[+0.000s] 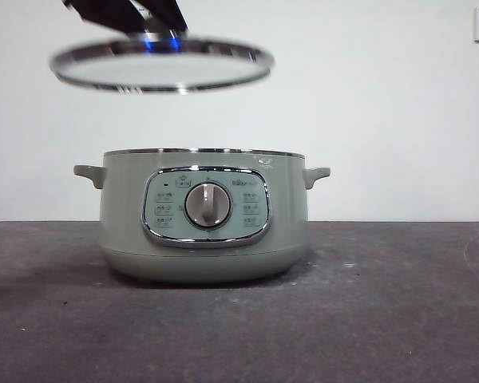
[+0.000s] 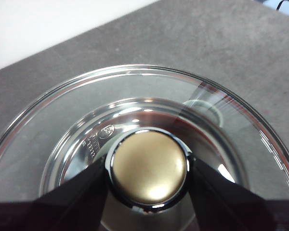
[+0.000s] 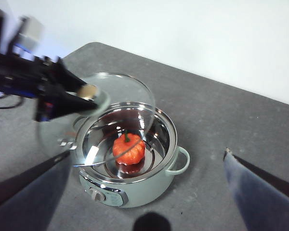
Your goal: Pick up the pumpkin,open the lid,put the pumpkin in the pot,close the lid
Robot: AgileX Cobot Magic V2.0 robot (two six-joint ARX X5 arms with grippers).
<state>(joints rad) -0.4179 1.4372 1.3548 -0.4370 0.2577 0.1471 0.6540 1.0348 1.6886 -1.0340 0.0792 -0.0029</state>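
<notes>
Two black jaws of the left gripper (image 2: 148,173) pinch the knob of the lid (image 1: 161,65), holding it in the air above the pot (image 1: 203,215), a little to one side. Down inside the pot sits the pumpkin (image 3: 128,148). High above, the right gripper (image 3: 144,192) hangs spread wide, holding nothing.

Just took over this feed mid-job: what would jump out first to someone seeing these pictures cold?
The lid hangs in the air above the pot, off to one side, with the left gripper shut on its knob. The pot stands open, and the pumpkin sits at the bottom inside it. The right gripper hovers high over the pot with its jaws open and empty.
</notes>
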